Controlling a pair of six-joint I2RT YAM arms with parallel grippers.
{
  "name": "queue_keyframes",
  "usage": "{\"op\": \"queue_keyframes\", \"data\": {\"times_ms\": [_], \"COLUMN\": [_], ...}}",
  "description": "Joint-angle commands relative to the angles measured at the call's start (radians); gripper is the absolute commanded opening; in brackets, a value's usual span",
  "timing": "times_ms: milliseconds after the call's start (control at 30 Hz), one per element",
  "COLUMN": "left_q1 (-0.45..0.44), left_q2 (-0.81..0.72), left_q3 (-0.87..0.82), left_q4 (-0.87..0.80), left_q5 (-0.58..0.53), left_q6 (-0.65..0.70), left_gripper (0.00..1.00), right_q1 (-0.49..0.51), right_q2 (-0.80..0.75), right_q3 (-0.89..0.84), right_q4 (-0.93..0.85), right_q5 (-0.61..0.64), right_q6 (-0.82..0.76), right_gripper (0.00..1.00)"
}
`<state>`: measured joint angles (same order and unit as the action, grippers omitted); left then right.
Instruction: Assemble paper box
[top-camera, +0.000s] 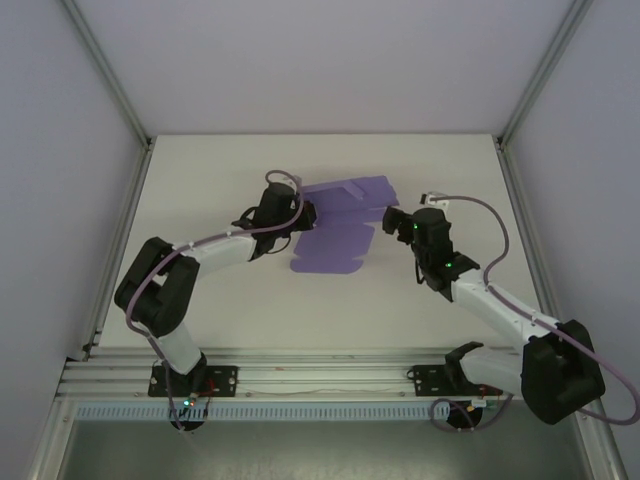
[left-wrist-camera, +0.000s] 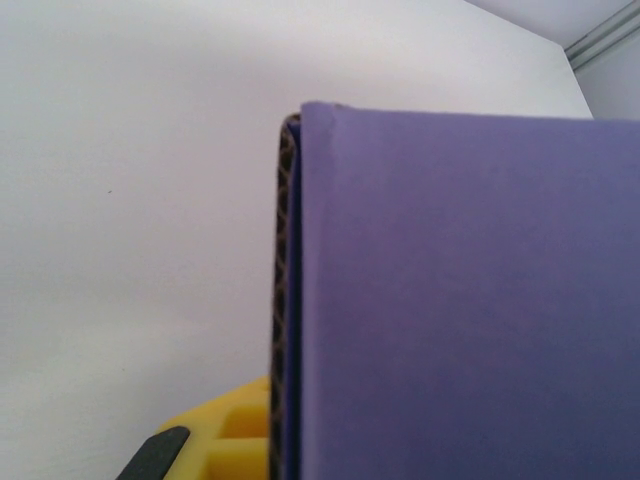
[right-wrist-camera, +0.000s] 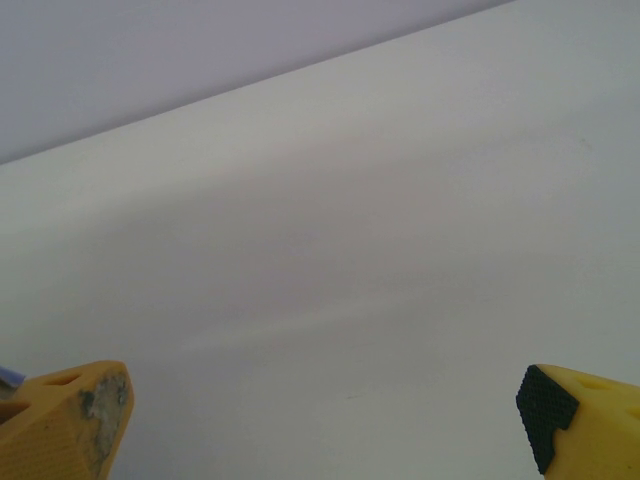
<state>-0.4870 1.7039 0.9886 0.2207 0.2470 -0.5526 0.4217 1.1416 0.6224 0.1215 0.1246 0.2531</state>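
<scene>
Purple paper box (top-camera: 335, 245) is a mostly flat cut-out sheet lying mid-bench, far end kinked up a bit off the white bench (top-camera: 200, 180). Left hand (top-camera: 300, 212) is pinched tight on the sheet's left edge. Right hand (top-camera: 392, 220) sits just beside the right edge, jaws spread wide, holding nothing.

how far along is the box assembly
Early stage. The paper box is mostly a flat sheet on the table, one panel apparently raised. In hand: left gripper shut on its edge, right gripper open beside it. Left: folding walls, tucking flaps.
</scene>
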Motion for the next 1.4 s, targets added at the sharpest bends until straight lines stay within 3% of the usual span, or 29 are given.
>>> {"op": "queue_keyframes", "data": {"times_ms": [0, 433, 600, 967, 1367], "left_q1": [-0.018, -0.023, -0.024, -0.030, -0.030], "left_q2": [0.016, 0.038, 0.043, 0.049, 0.039], "left_q3": [0.036, 0.041, 0.051, 0.059, 0.068], "left_q4": [0.022, -0.008, -0.023, -0.035, -0.015], "left_q5": [0.045, 0.028, 0.017, 0.005, 0.007], "left_q6": [0.006, -0.025, -0.036, -0.025, -0.031], "left_gripper": [0.00, 0.00, 0.00, 0.00, 0.00], "right_q1": [0.007, 0.007, 0.007, 0.018, 0.124], "right_q2": [0.001, 0.058, 0.079, 0.194, 0.360], "right_q3": [-0.005, 0.006, 0.007, 0.088, 0.194], "right_q4": [0.086, 0.209, 0.248, 0.165, 0.046], "right_q5": [-0.126, -0.272, -0.270, -0.225, 0.055], "right_q6": [-0.034, -0.033, 0.009, -0.056, -0.153], "right_gripper": [1.00, 1.00, 1.00, 1.00, 1.00]}}
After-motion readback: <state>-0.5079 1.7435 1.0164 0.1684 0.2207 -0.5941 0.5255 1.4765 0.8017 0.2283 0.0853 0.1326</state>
